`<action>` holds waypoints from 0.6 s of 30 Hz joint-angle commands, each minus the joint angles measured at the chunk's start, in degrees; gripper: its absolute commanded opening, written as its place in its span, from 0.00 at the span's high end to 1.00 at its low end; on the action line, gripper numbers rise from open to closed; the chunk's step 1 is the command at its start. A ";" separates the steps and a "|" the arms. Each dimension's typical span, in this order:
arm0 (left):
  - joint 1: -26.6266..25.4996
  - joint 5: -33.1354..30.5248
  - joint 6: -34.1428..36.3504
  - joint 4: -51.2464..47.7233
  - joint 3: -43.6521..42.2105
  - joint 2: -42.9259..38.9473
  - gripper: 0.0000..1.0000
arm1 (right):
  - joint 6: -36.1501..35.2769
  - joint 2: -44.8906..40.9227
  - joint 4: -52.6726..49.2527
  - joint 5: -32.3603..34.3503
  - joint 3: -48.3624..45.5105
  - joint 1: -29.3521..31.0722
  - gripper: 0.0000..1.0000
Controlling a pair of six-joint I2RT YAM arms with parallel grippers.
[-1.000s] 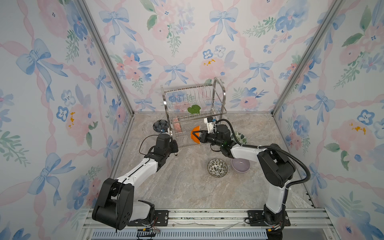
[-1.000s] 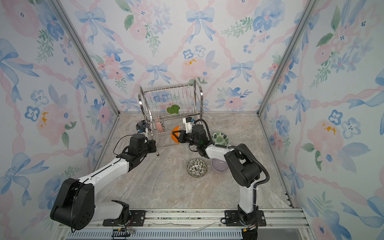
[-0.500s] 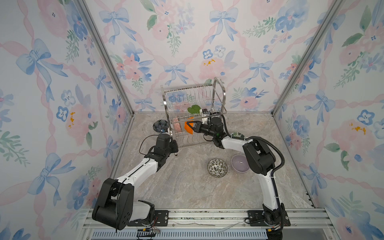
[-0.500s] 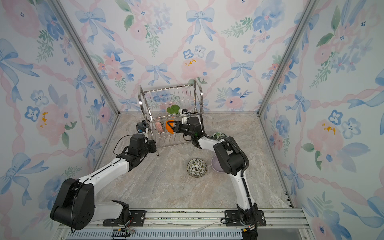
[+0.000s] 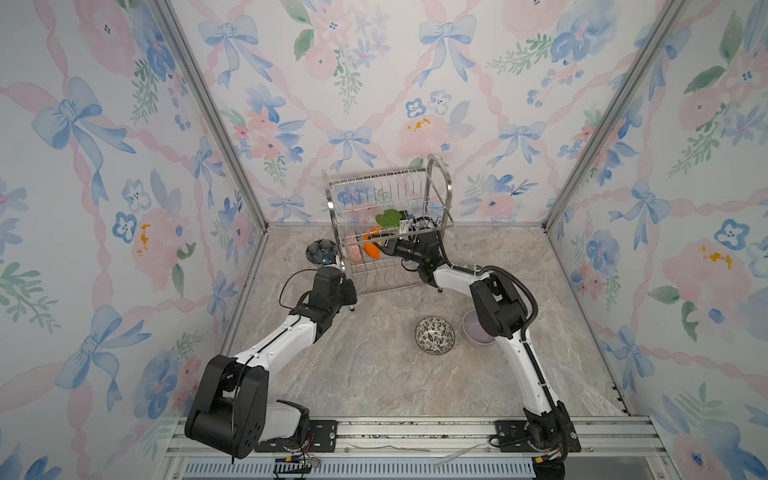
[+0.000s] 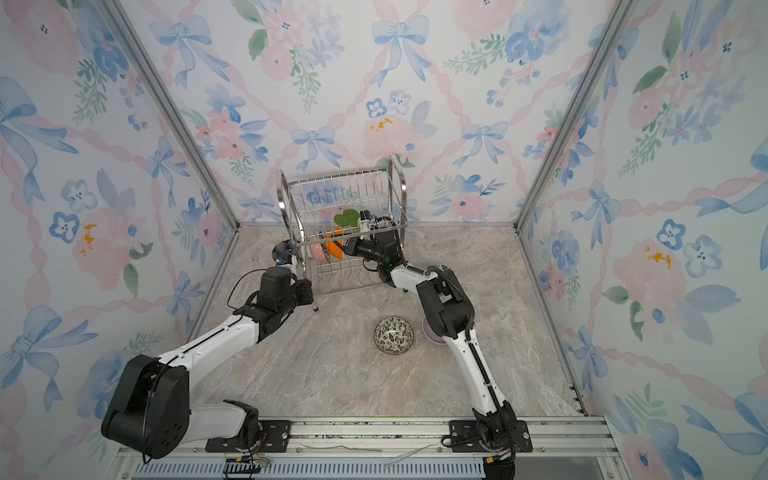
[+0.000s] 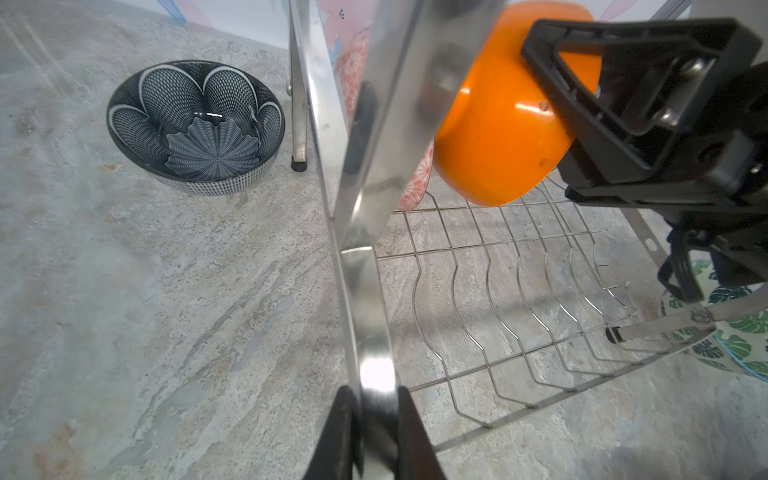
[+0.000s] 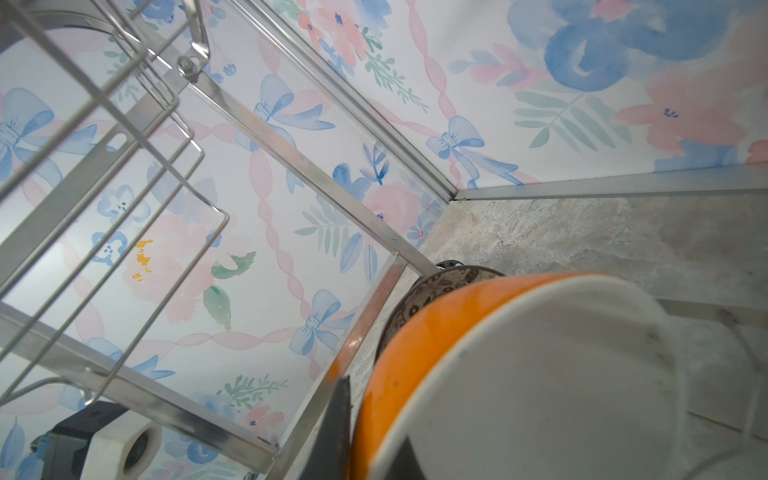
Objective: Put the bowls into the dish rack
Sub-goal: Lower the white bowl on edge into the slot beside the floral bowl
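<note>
I have my right arm stretched low into the lower tier of the dish rack [image 5: 390, 195], right gripper [image 5: 383, 246] clamped on the rim of the orange bowl [image 5: 370, 248], which stands on edge just beside a pink bowl [image 5: 354, 251]; left arm bent, left gripper [image 7: 376, 415] pinching the rack's front frame near the table [image 5: 374, 374]

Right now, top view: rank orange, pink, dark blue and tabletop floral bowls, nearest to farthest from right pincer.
1. Orange bowl: held by right pincer, in dish rack.
2. Pink bowl: racked just left of it.
3. Dark blue bowl: outside rack's left end.
4. Floral bowl: on table, front.
</note>
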 commanded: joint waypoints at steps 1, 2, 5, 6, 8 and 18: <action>-0.13 0.57 -1.29 -3.78 0.05 2.22 1.00 | 1.28 2.36 1.69 -3.00 4.04 -0.11 1.00; -0.13 0.56 -1.21 -3.84 0.14 2.26 1.00 | 1.15 2.79 1.34 -3.22 4.58 -0.02 1.00; -0.13 0.58 -1.20 -3.93 0.14 2.31 1.00 | 0.45 4.07 0.29 -3.47 5.88 -0.01 1.00; -0.12 0.58 -1.18 -3.98 0.14 2.39 1.00 | 0.40 4.63 -0.14 -3.81 6.65 -0.02 1.00; -0.13 0.65 -1.18 -3.98 0.14 2.35 1.00 | 0.48 5.92 -0.98 -4.39 8.43 -0.02 1.00; -0.09 0.65 -1.11 -4.16 0.40 2.45 1.00 | 2.95 10.34 -0.81 -6.21 13.83 0.16 1.00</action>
